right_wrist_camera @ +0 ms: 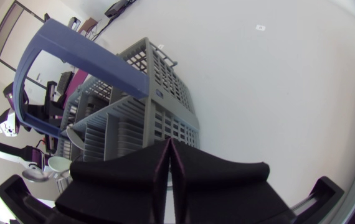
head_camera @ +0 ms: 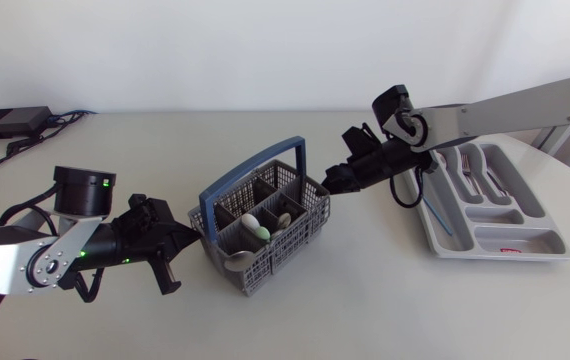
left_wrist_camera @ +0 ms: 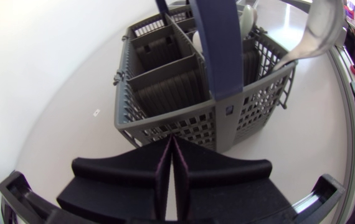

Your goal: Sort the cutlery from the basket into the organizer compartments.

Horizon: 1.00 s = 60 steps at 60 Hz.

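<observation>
L gripper: fingers pressed together, nothing held; tips just beside cutlery basket wall. R gripper: fingers likewise closed, empty, at basket's opposite corner. Spoons stand in basket, mid-surface. Organizer w/ forks well apart, R side. Step, prob.: turning the basket by pushing with both closed grippers. Next: keep pushing basket's ends from both sides until it sits square.

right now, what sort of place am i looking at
Probably a robotics lab bench staged as a kitchen chore: the left arm and right arm sit over a plain white table, with a grey dishwasher cutlery basket holding spoons and a grey cutlery organizer nearby.
</observation>
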Motion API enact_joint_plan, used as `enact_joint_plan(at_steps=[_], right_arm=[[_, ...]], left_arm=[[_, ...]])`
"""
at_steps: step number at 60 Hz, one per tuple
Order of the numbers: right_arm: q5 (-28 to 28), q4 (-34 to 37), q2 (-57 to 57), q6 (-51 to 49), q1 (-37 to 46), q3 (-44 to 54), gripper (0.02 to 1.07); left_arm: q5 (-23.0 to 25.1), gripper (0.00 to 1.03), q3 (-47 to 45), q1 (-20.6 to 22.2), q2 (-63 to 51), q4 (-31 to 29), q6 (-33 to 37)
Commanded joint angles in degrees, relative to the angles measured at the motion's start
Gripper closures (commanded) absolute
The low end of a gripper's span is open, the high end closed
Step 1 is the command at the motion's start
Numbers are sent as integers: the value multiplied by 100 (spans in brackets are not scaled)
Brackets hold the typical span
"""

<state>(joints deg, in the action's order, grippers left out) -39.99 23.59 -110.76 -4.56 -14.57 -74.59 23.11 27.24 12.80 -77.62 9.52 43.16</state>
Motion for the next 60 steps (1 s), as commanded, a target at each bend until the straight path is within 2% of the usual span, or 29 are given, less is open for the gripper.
enact_joint_plan(at_steps=[1, 11, 23, 60], right_arm=[[-167, -66, 450, -80, -134, 524, 101], [-132, -197, 881, -80, -108, 1218, 101], [-71, -276, 1092, -28, -55, 1596, 101], [281, -575, 810, 324, -160, 1210, 101]], left_arm=[[97, 100, 123, -40, -192, 261, 0], [106, 100, 527, -102, -587, 349, -18], [167, 100, 1143, -93, -1158, 410, -79], [369, 100, 2285, -243, -2239, 410, -132]])
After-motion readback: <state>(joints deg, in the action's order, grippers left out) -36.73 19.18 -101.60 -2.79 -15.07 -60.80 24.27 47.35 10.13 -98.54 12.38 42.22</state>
